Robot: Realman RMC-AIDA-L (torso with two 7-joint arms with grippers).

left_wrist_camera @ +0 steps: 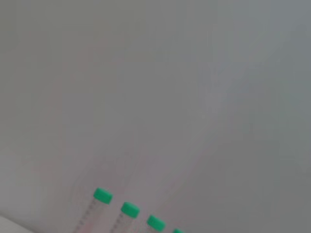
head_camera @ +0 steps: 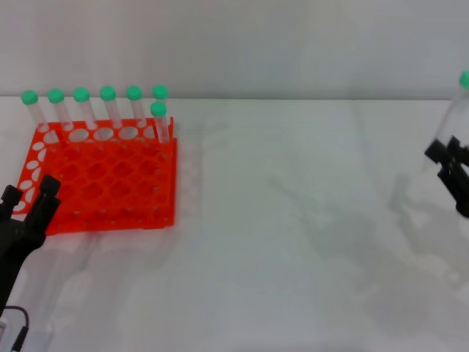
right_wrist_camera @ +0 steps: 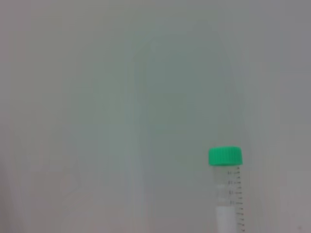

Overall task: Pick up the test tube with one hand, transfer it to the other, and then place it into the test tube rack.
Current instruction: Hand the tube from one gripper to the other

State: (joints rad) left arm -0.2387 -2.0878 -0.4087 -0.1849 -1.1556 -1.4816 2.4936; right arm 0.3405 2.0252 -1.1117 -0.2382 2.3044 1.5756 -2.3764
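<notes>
My right gripper (head_camera: 448, 163) is at the far right edge of the table, shut on the test tube (head_camera: 453, 117). The tube stands nearly upright in it, green cap on top. The cap and upper tube also show in the right wrist view (right_wrist_camera: 225, 156). The orange-red test tube rack (head_camera: 102, 180) sits at the left on the white table. My left gripper (head_camera: 29, 198) is open and empty, just off the rack's front left corner.
Several green-capped tubes (head_camera: 80, 95) stand in the rack's back row, with one more (head_camera: 157, 110) at its back right corner. Four of their caps show in the left wrist view (left_wrist_camera: 129, 209). A white wall rises behind the table (head_camera: 293, 220).
</notes>
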